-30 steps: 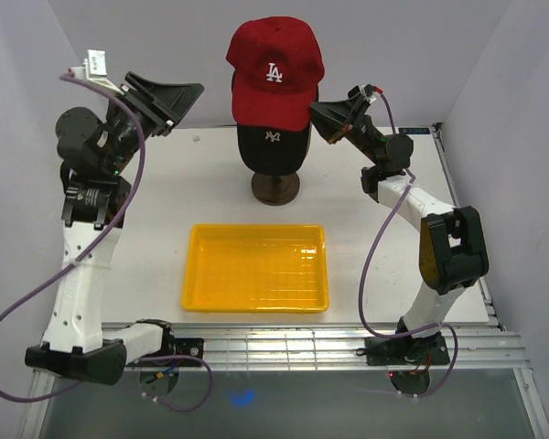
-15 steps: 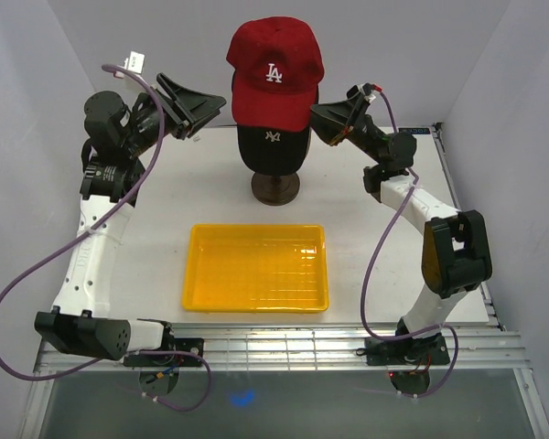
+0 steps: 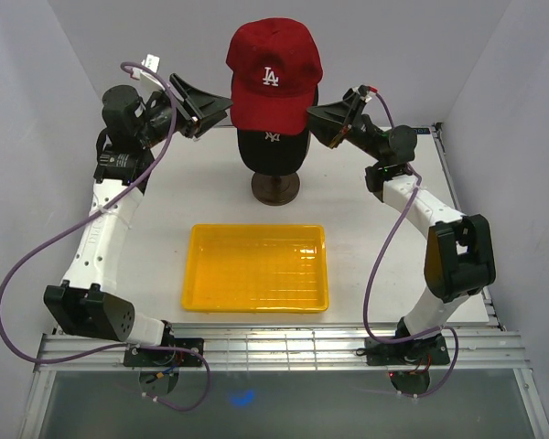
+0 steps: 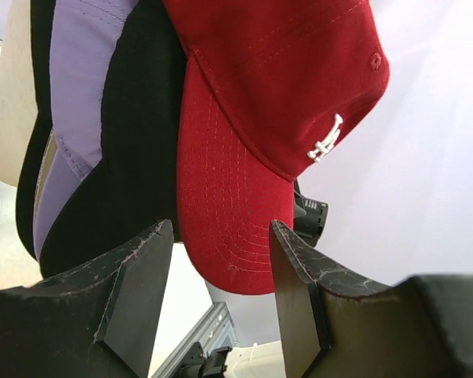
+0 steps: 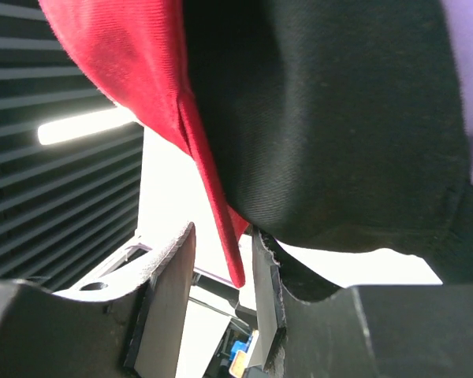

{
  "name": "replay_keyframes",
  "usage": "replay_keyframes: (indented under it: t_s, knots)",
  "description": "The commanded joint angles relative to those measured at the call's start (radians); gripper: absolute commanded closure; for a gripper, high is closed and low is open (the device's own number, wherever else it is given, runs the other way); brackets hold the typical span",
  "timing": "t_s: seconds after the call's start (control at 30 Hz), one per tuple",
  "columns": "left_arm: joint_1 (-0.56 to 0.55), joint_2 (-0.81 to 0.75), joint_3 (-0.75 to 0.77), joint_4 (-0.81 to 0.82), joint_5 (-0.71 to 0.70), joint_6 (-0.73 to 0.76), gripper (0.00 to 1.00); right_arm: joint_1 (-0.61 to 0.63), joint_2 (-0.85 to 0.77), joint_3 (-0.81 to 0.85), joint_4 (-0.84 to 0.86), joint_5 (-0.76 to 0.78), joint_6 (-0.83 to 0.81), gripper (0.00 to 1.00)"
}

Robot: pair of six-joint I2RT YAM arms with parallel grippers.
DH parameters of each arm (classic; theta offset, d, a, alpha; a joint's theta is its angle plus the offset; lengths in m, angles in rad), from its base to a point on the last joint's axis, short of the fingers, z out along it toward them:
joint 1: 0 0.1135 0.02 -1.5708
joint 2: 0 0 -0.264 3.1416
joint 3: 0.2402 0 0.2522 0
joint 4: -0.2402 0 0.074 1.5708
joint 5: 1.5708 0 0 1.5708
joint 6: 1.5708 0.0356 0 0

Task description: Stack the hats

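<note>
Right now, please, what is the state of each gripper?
Left gripper: open, holding nothing; red hat brim just ahead.
Right gripper: slightly open, red hat edge in the gap, not clamped.

Four caps [image 4: 284, 87] [image 4: 142, 142] [image 4: 79, 79] [image 4: 38, 94], one yellow tray [image 3: 256, 305], one mannequin head [image 4: 6, 102], two pincers [image 4: 221, 228] [image 5: 223, 234]

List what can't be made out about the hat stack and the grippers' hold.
1. The lavender cap: hidden in top external beneath the red LA cap and black cap; only the wrist views show it.
2. The black cap under the lavender cap: left wrist shows just a strip of it, too thin to show any logo.
3. The right gripper's hold: in right wrist the red LA cap's edge sits between the fingers, contact unclear.
</note>
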Motion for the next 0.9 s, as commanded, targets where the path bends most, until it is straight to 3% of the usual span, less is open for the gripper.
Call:
replay_keyframes:
  t_s: [0.0, 0.87]
  knots:
    - [0.0, -0.019, 0.025, 0.023, 0.019, -0.004, 0.38, -0.008, -0.054, 0.049, -0.031, -0.026, 0.021, 0.59]
    - [-0.001, 0.044, -0.001, 0.075, 0.064, -0.035, 0.37, -0.023, -0.061, 0.109, -0.192, -0.064, -0.086, 0.69]
